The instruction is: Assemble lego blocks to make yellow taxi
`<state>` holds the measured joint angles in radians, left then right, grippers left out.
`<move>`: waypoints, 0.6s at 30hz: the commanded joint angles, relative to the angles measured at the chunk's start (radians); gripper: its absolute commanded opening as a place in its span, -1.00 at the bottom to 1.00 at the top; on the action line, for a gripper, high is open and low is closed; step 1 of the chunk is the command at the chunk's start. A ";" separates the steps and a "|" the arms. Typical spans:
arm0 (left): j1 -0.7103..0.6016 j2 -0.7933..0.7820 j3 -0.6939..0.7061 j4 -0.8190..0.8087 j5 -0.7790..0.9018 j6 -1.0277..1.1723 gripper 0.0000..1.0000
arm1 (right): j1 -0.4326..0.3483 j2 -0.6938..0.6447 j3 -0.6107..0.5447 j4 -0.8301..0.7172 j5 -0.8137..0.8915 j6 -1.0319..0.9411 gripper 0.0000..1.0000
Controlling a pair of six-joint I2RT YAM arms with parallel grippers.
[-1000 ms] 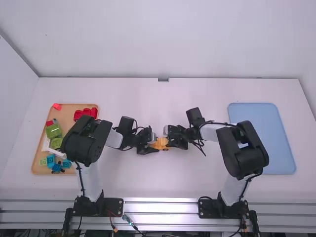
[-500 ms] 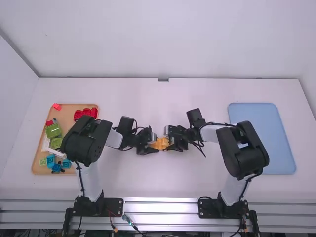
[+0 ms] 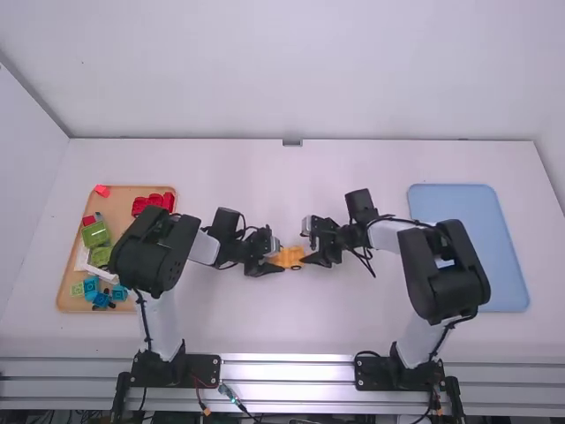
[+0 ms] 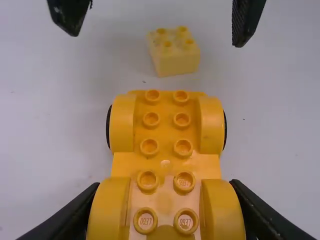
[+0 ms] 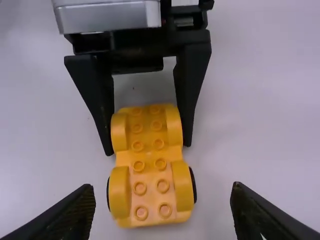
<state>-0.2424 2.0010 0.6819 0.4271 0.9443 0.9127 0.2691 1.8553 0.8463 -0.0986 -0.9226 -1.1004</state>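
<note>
At the table [image 3: 291, 327], the left tool [image 5: 148, 149] grasps the yellow car base [image 5: 149, 172] by one end; the right tool [image 4: 157, 40] stands released near the other; best keep the base steady; square the small yellow block [image 4: 175, 55] before pressing.

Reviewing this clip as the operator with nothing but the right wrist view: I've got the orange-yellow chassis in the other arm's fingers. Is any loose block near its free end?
Observer: Yes. The left wrist view has a pale yellow four-stud block just beyond the free end of the chassis, with a gap between them.
Operator: And where are the other colours?
Observer: The high view puts red blocks, green blocks and blue blocks on the tan tray, at the far left of the table.
</note>
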 commanded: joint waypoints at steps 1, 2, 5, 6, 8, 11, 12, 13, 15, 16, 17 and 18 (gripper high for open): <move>0.000 0.010 0.008 -0.007 0.007 -0.003 0.10 | -0.011 -0.019 0.018 -0.020 0.013 0.000 0.43; 0.000 0.010 0.008 -0.006 0.006 -0.003 0.11 | -0.018 -0.019 0.018 -0.023 0.035 0.000 0.43; 0.000 0.010 0.007 -0.008 0.004 -0.003 0.15 | -0.031 -0.026 0.018 -0.064 0.087 -0.038 0.43; 0.000 0.010 0.007 -0.008 0.004 -0.003 0.15 | -0.037 -0.030 0.018 -0.082 0.095 -0.062 0.43; 0.000 0.010 0.007 -0.008 0.005 -0.003 0.16 | -0.063 -0.032 0.017 -0.129 0.109 -0.134 0.43; 0.000 0.010 0.007 -0.008 0.005 -0.004 0.16 | -0.101 -0.030 0.015 -0.172 0.108 -0.189 0.43; 0.000 0.010 0.007 -0.008 0.005 -0.004 0.16 | -0.112 -0.030 0.013 -0.180 0.108 -0.205 0.43; 0.000 0.010 0.007 -0.008 0.006 -0.004 0.16 | -0.126 -0.030 0.006 -0.179 0.103 -0.214 0.42; 0.000 0.010 0.008 -0.007 0.008 -0.004 0.17 | -0.146 -0.030 -0.011 -0.162 0.085 -0.229 0.43; 0.000 0.010 0.010 -0.008 0.007 -0.007 0.17 | -0.158 -0.030 -0.025 -0.160 0.078 -0.254 0.43; 0.000 0.010 0.011 -0.011 0.007 -0.008 0.17 | -0.164 -0.030 -0.034 -0.156 0.079 -0.265 0.43; 0.001 0.010 0.013 -0.016 0.008 -0.007 0.17 | -0.168 -0.030 -0.045 -0.143 0.083 -0.266 0.43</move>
<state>-0.2424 2.0010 0.6827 0.4232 0.9451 0.9123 0.1070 1.8545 0.8310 -0.2451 -0.8253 -1.3125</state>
